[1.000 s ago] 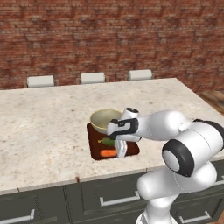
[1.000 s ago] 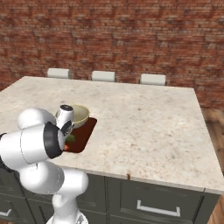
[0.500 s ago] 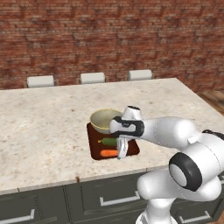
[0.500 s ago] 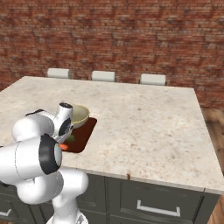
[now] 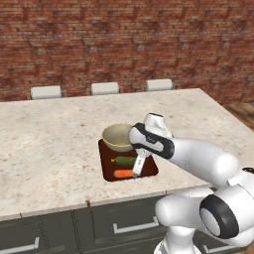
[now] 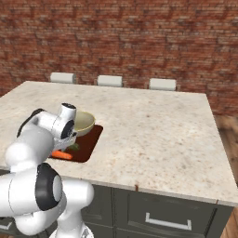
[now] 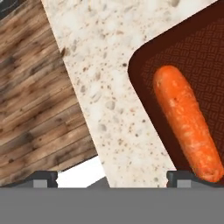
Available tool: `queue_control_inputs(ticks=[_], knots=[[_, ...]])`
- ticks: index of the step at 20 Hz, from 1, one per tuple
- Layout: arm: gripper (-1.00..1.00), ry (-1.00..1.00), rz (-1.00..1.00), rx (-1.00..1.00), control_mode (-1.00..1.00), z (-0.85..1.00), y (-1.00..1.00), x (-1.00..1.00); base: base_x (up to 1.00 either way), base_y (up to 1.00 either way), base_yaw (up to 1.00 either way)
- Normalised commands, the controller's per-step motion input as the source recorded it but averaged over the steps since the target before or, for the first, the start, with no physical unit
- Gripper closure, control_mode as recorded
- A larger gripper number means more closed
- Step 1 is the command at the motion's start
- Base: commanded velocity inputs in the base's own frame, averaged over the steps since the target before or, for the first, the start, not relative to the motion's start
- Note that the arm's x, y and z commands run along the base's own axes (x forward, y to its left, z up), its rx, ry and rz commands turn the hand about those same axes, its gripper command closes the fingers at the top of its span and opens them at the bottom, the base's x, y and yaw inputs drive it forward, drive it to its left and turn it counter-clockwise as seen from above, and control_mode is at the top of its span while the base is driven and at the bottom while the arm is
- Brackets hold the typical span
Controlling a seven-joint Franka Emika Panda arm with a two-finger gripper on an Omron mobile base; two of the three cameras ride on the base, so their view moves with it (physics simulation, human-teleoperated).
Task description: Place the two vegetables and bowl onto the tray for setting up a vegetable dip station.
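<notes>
Hand view: carrot (image 7: pixel 188 124) lies on tray (image 7: pixel 148 65) beside spread, empty fingers (image 7: pixel 179 177).

light: even, bright, diffuse | shadows: faint | glare: none | blur: hand view slightly soft

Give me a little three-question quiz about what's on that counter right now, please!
1. True or false: the carrot lies on the tray.
2. Which sits at the tray's far end?
A. bowl
B. cucumber
C. carrot
3. Fill in: the gripper holds ____.

Key: 1 true. 2 A. 3 nothing; its fingers stand wide apart, the carrot lying free near one tip.
</notes>
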Motion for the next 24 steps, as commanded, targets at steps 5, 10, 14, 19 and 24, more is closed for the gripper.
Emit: queue_control_inputs(ticks=[5, 10, 14, 19, 24], knots=[[-1.00, 0.02, -0.20, -0.12, -1.00, 0.35, -0.01, -0.37, 0.00, 0.00, 0.00], [-1.00, 0.00, -0.21, -0.17, -1.00, 0.32, -0.02, -0.38, 0.00, 0.00, 0.00], [-1.00, 0.00, -0.21, -0.15, -1.00, 0.30, -0.04, -0.39, 0.00, 0.00, 0.00], [-1.00, 0.01, -0.21, -0.10, -1.00, 0.30, -0.03, -0.40, 0.00, 0.00, 0.00], [-1.00, 0.00, -0.22, -0.07, -1.00, 0.24, -0.01, -0.45, 0.00, 0.00, 0.00]])
